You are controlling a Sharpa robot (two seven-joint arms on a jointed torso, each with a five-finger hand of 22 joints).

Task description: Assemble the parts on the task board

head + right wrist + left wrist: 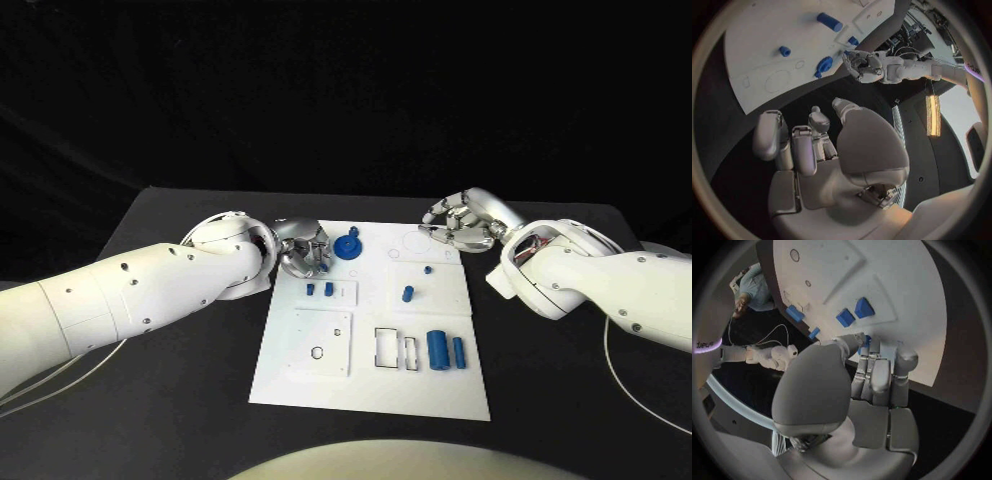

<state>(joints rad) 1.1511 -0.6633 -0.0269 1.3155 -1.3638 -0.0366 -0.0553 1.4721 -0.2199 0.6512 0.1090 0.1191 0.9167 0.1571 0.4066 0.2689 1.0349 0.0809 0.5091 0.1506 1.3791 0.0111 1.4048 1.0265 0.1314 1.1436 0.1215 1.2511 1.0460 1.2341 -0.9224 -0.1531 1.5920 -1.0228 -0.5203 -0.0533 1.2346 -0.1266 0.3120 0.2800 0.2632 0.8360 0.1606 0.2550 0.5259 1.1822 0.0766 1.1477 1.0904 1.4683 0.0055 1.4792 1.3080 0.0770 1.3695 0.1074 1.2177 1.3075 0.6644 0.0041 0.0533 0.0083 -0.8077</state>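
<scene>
On the black desk (173,400) lies the white board (433,380). Two blue cylinders (447,352) lie at its 4 o'clock, small pegs (319,289) near centre. At 11, the left hand (303,250) pinches a small blue part (348,246). At 1, the right hand (459,222) hovers, fingers apart, holding nothing.

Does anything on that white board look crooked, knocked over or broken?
Nothing stands out. The small blue parts sit tidily on the white task board, which lies flat and looks undamaged. Both silver hands, left and right, hover at its far corners.
</scene>
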